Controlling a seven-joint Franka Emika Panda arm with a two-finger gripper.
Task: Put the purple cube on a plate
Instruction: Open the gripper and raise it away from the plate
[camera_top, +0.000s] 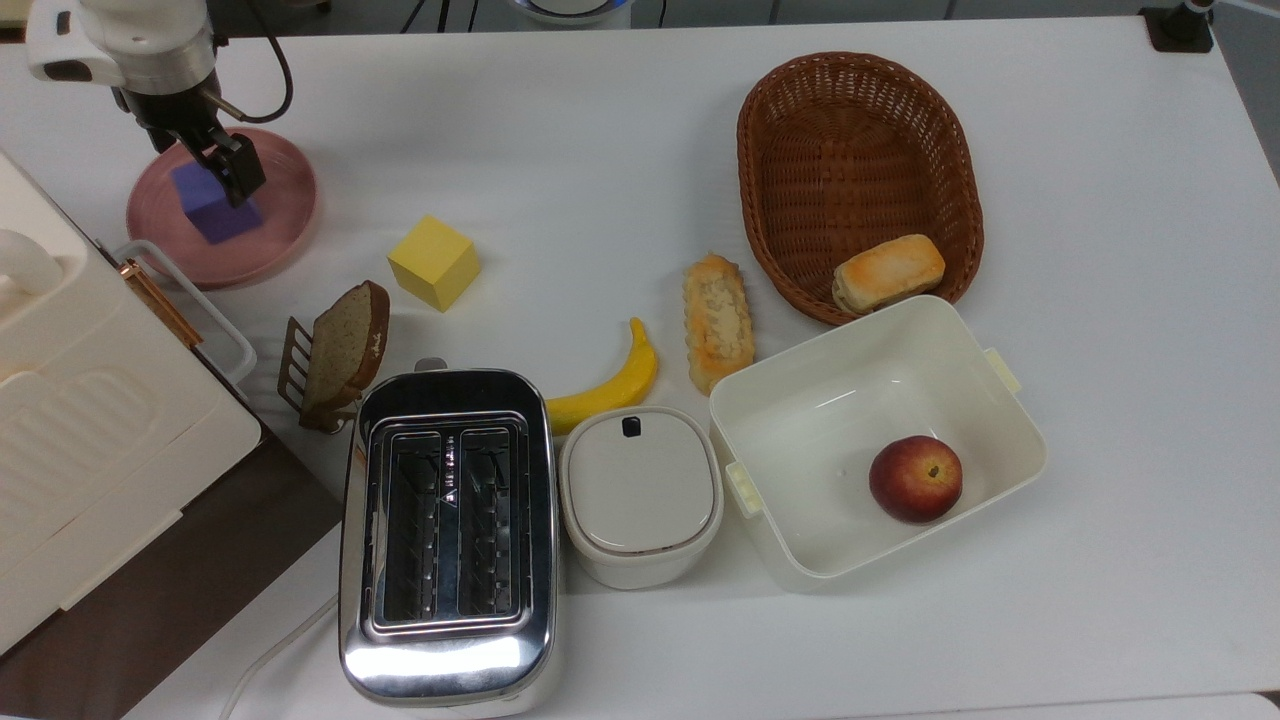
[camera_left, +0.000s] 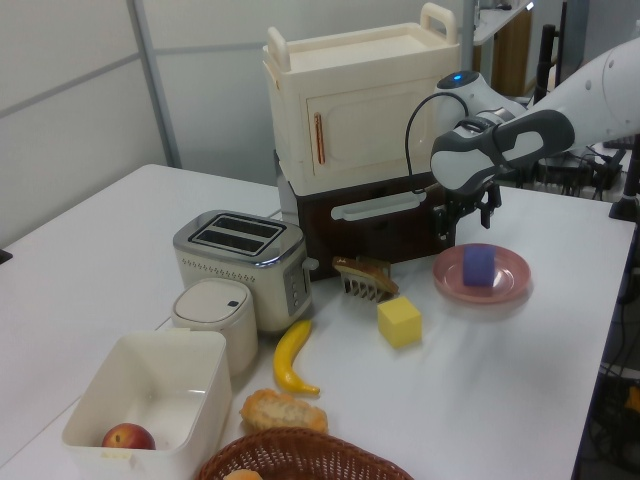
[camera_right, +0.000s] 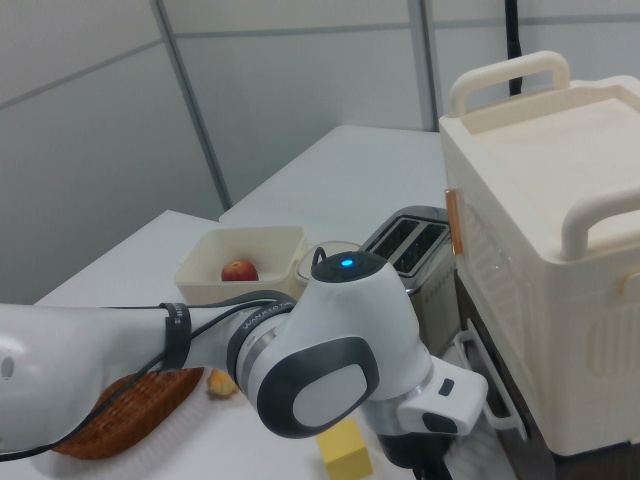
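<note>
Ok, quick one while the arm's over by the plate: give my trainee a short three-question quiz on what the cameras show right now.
1. True or false: the purple cube rests on the pink plate.
2. In the left view, the gripper is: A) shut on the cube, B) open above the cube, C) over the basket.
3. Name the fruit lying in the white tub.

Key: 1 true. 2 B: the jaws stand apart, clear of the cube's top. 3 The apple.
</note>
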